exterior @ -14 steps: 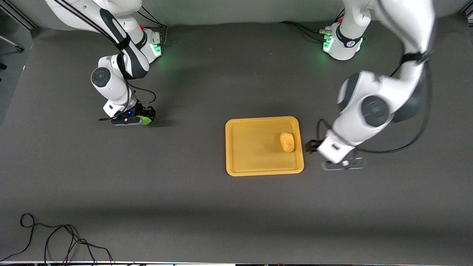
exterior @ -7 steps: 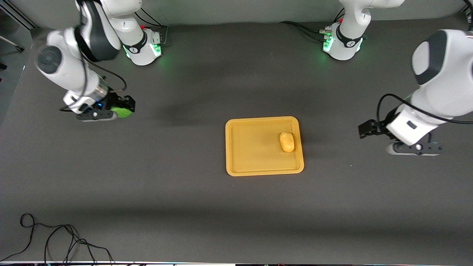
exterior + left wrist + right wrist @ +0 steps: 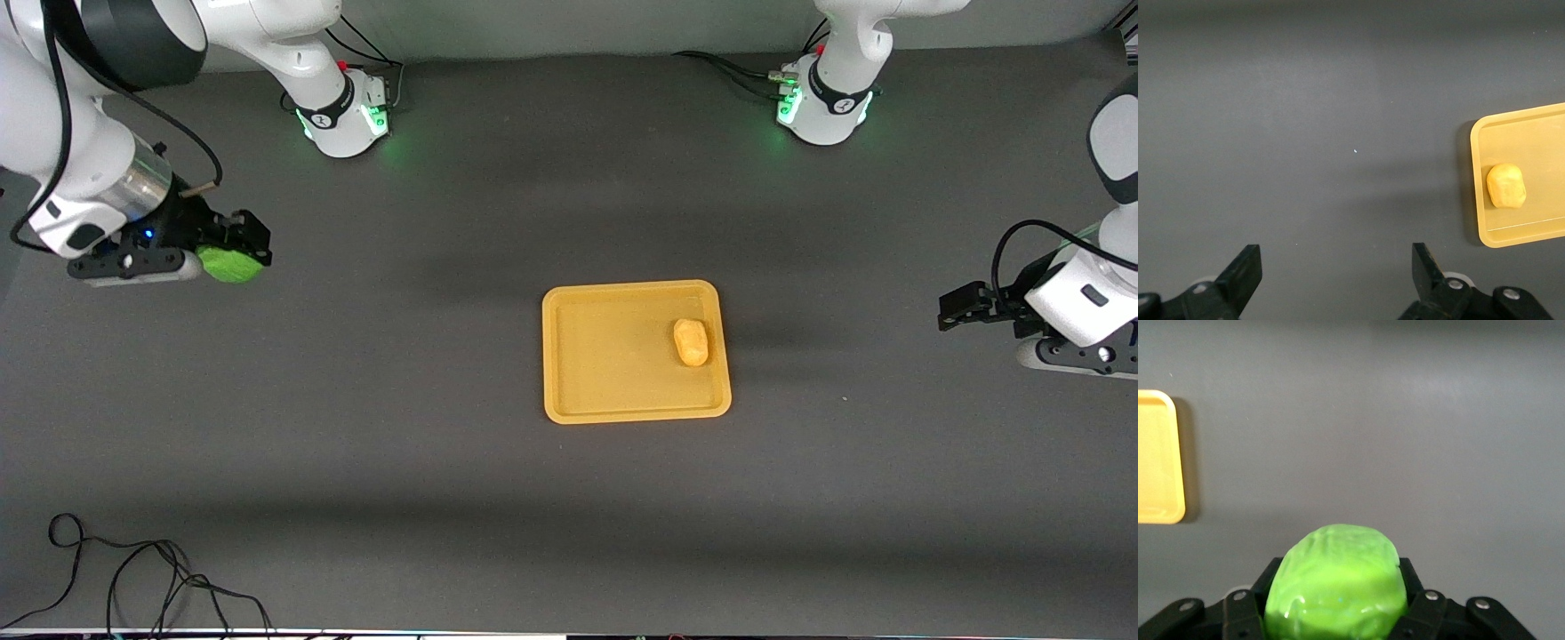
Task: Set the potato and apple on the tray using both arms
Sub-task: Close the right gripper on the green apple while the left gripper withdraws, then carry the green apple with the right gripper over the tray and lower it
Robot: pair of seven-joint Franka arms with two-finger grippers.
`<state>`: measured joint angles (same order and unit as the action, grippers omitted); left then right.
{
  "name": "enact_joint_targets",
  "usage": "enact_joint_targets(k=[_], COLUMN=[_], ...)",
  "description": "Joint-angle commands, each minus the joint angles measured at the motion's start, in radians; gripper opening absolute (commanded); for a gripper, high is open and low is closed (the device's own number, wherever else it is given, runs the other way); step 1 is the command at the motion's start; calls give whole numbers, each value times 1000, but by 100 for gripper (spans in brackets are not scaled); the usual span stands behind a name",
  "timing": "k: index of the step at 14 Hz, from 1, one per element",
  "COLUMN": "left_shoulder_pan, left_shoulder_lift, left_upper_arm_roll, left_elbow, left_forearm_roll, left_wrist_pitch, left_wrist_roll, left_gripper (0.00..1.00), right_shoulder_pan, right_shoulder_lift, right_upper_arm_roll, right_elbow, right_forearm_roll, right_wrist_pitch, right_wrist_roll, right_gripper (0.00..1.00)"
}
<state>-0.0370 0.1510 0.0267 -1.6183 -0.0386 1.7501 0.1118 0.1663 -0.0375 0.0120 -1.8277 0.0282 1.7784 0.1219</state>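
Observation:
The yellow-orange tray [image 3: 605,364] lies mid-table, with the potato [image 3: 691,342] resting on it near the edge toward the left arm's end. The bright green apple [image 3: 229,263] hangs in the air, gripped by my right gripper [image 3: 236,253], over the table toward the right arm's end, well away from the tray. The right wrist view shows the apple [image 3: 1336,583] filling the shut right gripper [image 3: 1336,607], with a tray corner [image 3: 1158,453] off to one side. My left gripper [image 3: 960,311] is open and holds nothing, over bare table toward the left arm's end. Its wrist view shows the left gripper [image 3: 1336,260], the potato [image 3: 1505,186] and the tray [image 3: 1538,133].
A loose black cable [image 3: 133,569] loops on the table close to the front camera, toward the right arm's end. The two arm bases [image 3: 342,116] [image 3: 822,102], lit green, stand along the table edge farthest from the camera.
My right gripper has lifted the apple off the table and carried it toward the right arm's end. My open left gripper has drawn away from the tray toward the left arm's end.

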Motion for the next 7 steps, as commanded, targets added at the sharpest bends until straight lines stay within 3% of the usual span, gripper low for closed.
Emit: enact_joint_targets(k=[1,4,7], left_shoulder_pan=[22,40,65], left_shoulder_lift=[-37,-62,-129], left_upper_arm_roll=[-4,6,4], left_elbow=[-3,-11,-96], left_forearm_roll=[14,45,88], left_wrist_pitch=[-52,-34,58], left_wrist_roll=[26,46,58], left_gripper=[100,99,99], right_shoulder_pan=[86,238,417], right_shoulder_lift=[273,462,620], right_upper_arm_roll=[5,5,5], right_elbow=[305,508,670], right_forearm_roll=[1,1,-2], right_wrist_pitch=[-31,-31,-28], right_wrist_roll=[108,295,567], right_gripper=[48,48,47])
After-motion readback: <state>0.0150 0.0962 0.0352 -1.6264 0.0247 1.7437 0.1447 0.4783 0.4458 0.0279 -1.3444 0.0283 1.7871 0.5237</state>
